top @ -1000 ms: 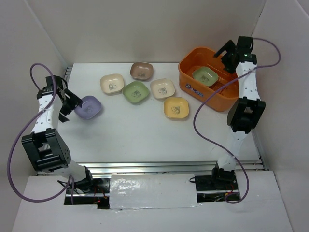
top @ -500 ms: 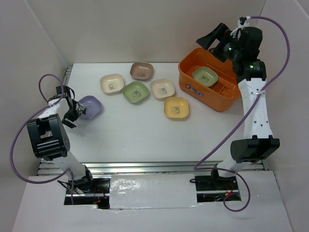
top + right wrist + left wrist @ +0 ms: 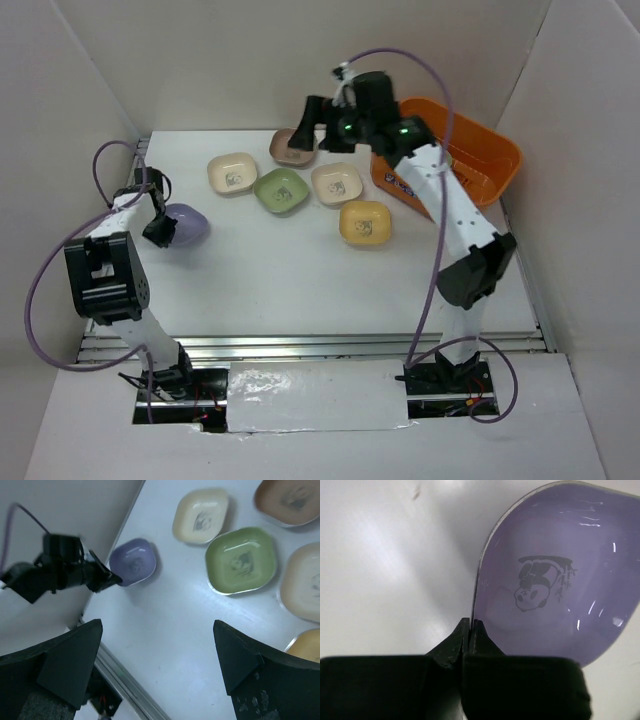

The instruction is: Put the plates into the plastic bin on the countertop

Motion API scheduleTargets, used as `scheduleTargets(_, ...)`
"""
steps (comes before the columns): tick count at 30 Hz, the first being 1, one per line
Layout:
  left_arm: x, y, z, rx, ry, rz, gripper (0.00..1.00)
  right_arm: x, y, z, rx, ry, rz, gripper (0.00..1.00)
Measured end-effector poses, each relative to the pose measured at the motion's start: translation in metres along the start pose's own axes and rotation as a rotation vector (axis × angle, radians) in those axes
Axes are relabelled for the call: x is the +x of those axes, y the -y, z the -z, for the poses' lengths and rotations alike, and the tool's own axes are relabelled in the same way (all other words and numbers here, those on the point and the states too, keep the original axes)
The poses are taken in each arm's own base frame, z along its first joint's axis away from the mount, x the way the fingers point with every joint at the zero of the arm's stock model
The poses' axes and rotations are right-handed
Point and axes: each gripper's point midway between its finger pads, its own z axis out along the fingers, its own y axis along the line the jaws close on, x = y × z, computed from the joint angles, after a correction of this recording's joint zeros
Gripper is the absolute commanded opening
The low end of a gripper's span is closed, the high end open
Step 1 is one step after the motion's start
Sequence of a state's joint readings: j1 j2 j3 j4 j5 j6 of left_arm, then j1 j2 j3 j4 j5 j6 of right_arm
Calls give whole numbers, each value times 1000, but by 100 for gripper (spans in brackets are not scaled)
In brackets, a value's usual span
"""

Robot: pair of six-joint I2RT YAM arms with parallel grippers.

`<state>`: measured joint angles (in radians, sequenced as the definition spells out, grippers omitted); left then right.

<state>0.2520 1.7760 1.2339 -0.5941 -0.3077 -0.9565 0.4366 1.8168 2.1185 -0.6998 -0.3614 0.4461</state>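
Note:
My left gripper (image 3: 162, 226) (image 3: 471, 626) is shut on the near rim of the lavender plate (image 3: 188, 224) (image 3: 555, 580) at the countertop's (image 3: 280, 280) left side. Five more plates lie in a group: cream (image 3: 232, 172), brown (image 3: 290, 150), green (image 3: 281, 190), pale cream (image 3: 337, 183) and yellow (image 3: 365, 222). My right gripper (image 3: 304, 135) (image 3: 156, 630) hangs open and empty above the brown plate. The orange plastic bin (image 3: 470, 165) stands at the back right, partly hidden by the right arm.
White walls close in the countertop on the left, back and right. The right wrist view looks down on the lavender plate (image 3: 133, 562), the green plate (image 3: 242, 560) and the left gripper (image 3: 106, 578). A metal rail (image 3: 330, 345) runs along the near edge.
My left gripper has closed on the lavender plate's rim. The right arm has swung left from above the bin to above the brown plate, still open. The bin's right end has come into view.

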Motion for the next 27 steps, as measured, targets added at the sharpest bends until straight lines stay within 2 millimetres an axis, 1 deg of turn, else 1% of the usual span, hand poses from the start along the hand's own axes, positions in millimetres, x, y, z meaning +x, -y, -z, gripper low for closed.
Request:
scheduleTargets(1,5,-8,11,-36,7,-29,0,15,-10,-17,-11,-43,20,100)
scheduleTargets(3,15,-11,39,-45,27,-105,0,50,-28,-48,-25,-129,51,100)
scheduleTargets(5,25,-2,72,18,50,-184,0,87,-35,-73,-27,-216,69,100)
scheduleTargets(6,32,8,92,76,60,-239,0,106,-38,-84,-26,-259,74,100)
scheduleTargets(8,47,22,127,187,75,-330,0,132,-39,-97,-18,-317,80,100)
scheduleTargets(10,63,33,154,290,70,-398,0,144,-36,-104,-5,-346,79,100)
scheduleTargets(11,70,35,165,329,61,-421,0,146,-34,-105,-1,-350,78,99)
scheduleTargets(13,81,36,180,384,33,-460,0,148,-27,-107,9,-353,71,98)
scheduleTargets(15,89,41,192,419,12,-484,0,152,-20,-110,17,-356,67,91)
scheduleTargets(16,93,44,197,435,0,-497,0,158,-14,-111,28,-365,63,88)
scheduleTargets(17,97,49,203,456,-13,-511,0,165,-7,-113,44,-379,56,80)
scheduleTargets(19,106,59,216,503,-29,-535,0,182,5,-116,73,-411,42,68)
scheduleTargets(20,110,63,222,525,-35,-547,0,191,11,-116,87,-429,30,46)
scheduleTargets(21,114,65,227,534,-37,-564,3,198,13,-117,87,-445,17,30)
scheduleTargets(22,118,65,228,531,-41,-585,17,201,12,-118,77,-451,0,14)
scheduleTargets(23,122,64,226,514,-43,-612,42,201,11,-118,76,-443,-16,0)
scheduleTargets(24,126,60,222,488,-54,-628,99,199,10,-115,85,-430,-24,0)
scheduleTargets(25,129,59,221,481,-70,-632,99,195,11,-113,92,-410,-19,0)
scheduleTargets(27,132,65,231,506,-76,-618,99,189,23,-103,159,-370,-23,0)
